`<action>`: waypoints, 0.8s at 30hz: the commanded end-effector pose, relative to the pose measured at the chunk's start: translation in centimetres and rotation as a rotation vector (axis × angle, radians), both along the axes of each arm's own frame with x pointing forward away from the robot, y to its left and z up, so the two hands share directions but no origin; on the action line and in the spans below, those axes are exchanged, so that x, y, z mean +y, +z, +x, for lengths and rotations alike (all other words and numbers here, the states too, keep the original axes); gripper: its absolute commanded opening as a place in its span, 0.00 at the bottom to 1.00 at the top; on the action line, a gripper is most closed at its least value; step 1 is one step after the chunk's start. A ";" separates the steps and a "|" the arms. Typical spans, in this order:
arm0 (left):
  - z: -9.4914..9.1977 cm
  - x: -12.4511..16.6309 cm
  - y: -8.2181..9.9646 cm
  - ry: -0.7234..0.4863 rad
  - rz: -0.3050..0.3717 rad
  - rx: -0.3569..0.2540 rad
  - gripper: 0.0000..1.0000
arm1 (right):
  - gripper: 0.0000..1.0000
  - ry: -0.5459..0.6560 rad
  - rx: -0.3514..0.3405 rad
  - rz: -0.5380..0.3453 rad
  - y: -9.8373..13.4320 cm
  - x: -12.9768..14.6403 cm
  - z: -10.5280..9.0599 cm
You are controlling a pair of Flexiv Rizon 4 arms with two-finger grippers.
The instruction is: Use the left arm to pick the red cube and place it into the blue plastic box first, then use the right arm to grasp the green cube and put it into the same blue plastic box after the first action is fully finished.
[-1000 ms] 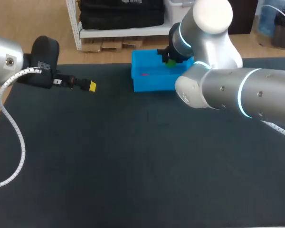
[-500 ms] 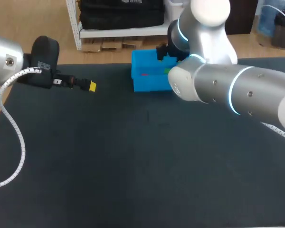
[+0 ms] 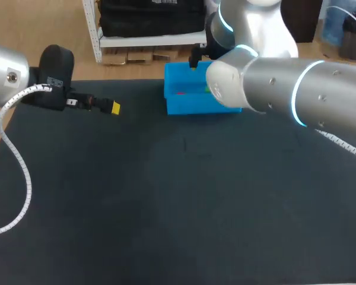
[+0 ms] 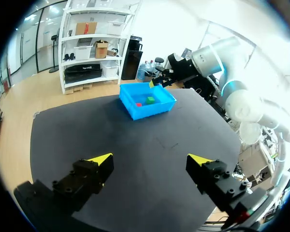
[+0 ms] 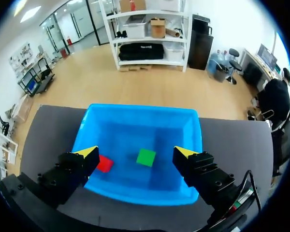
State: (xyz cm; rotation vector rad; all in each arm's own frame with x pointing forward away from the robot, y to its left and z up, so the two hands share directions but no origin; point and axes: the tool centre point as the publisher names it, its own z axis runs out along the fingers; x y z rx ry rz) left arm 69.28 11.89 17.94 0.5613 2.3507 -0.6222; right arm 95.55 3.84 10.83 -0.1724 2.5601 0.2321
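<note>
Tabletop (image 3: 166,202) with a dark matte surface, carrying the blue plastic box (image 3: 187,105) near its far edge. The red cube (image 5: 104,164) and the green cube (image 5: 146,157) both lie on the floor of the box, apart from each other. In the head view the red one is toward the box's left wall and the green one nearer the middle. No finger touches either cube.

The right arm (image 3: 296,98) enters from the right of the head view and bends back over the box, its elbow hiding the box's right end in that view. The right gripper (image 5: 136,152) hangs above the open box, pointing down into it. Its fingers (image 5: 72,169) stand wide apart and grip nothing. In the right wrist view the green cube lies ahead of them, between the two yellow tips, and the red cube shows just beside one tip.

The left arm (image 3: 6,74) is at the left end of the tabletop's far edge, well apart from the box, with a white coiled cable (image 3: 21,172) hanging from it. The left gripper (image 4: 150,159) points across the tabletop toward the box, its fingers spread wide and gripping nothing. In the left wrist view the box stands well ahead of these fingers, both cubes visible inside it, with the right gripper over its far rim.
</note>
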 end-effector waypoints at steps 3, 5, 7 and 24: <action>0.0 0.2 -0.1 -0.005 -0.007 -0.004 1.00 | 1.00 0.036 -0.004 0.015 4.0 -2.0 -5.3; 0.0 0.2 -0.1 -0.005 -0.007 -0.004 1.00 | 1.00 0.048 -0.008 0.019 4.6 -2.4 -6.2; 0.0 0.2 -0.1 -0.005 -0.007 -0.004 1.00 | 1.00 0.063 -0.020 0.024 5.2 -2.8 -7.2; 0.0 0.2 -0.1 -0.005 -0.007 -0.004 1.00 | 1.00 0.094 -0.014 0.019 6.3 -6.5 -14.8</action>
